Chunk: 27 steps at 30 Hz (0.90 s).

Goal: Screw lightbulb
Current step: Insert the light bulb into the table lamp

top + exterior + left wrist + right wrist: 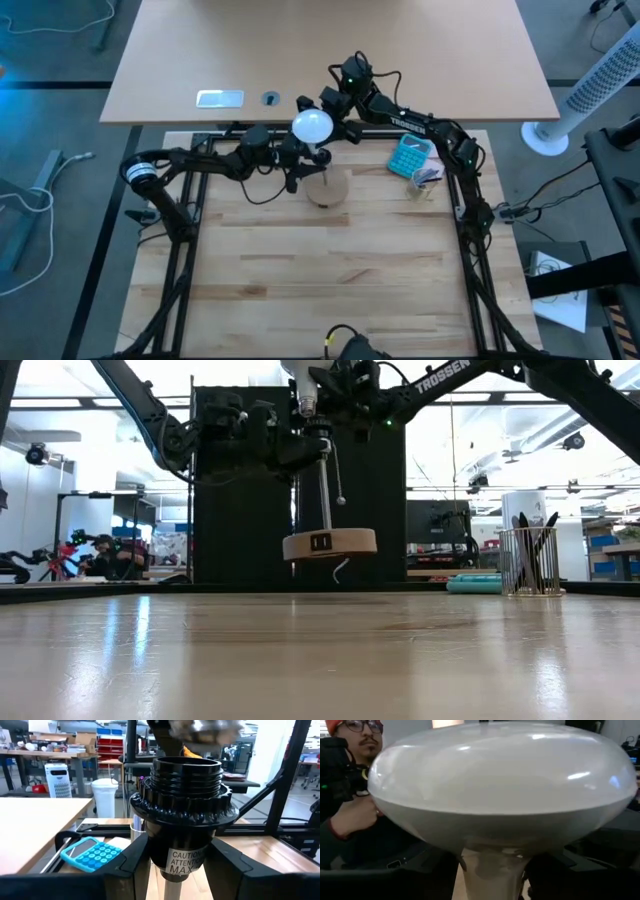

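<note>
With the left hand clamped on the black socket, lifting the lamp off the worktop, and the right hand gripping the lightbulb just above, the next move looks like seating and twisting the base.

Both arms are dark, jointed and slim, trailing black cables. The right arm bears white "TROSSEN" lettering; the left arm has a white band near its base.

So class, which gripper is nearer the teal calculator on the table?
Left. The right gripper holds the lightbulb higher up; the left gripper grips the black socket, below the bulb.
</note>
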### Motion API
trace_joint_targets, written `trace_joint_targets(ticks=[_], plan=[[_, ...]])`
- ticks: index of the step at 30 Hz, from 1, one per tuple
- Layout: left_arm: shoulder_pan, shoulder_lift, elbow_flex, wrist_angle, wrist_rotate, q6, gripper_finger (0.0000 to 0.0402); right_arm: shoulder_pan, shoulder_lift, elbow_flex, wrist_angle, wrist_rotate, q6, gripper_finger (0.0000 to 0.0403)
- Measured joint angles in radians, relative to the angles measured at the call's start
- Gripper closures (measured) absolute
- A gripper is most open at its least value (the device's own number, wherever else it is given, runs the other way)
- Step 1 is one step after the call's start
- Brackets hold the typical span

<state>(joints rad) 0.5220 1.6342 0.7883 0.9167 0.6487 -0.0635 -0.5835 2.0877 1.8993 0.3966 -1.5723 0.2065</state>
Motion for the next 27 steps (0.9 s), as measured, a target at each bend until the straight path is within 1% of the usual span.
trace_joint_targets(ticks=[7, 12, 17, 22, 27], plan=[[0.001, -0.074, -0.007, -0.059, -0.002, 0.003, 0.0262, 0.006, -0.015, 0.000, 0.003, 0.000, 0.002, 0.0217], [-0.002, -0.137, -0.012, -0.136, -0.003, 0.038, 0.0262, 0.005, -0.015, 0.000, 0.000, 0.000, 0.005, 0.0217], [-0.002, -0.152, -0.013, -0.167, -0.009, 0.039, 0.0262, 0.007, -0.017, 0.000, 0.001, 0.000, 0.005, 0.0217], [-0.003, -0.169, -0.013, -0.178, -0.088, 0.027, 0.0262, 0.007, -0.020, 0.000, 0.003, 0.005, 0.010, 0.0217], [-0.002, -0.185, -0.013, -0.194, -0.112, 0.021, 0.0262, 0.007, -0.020, 0.003, 0.002, 0.007, 0.015, 0.0218]])
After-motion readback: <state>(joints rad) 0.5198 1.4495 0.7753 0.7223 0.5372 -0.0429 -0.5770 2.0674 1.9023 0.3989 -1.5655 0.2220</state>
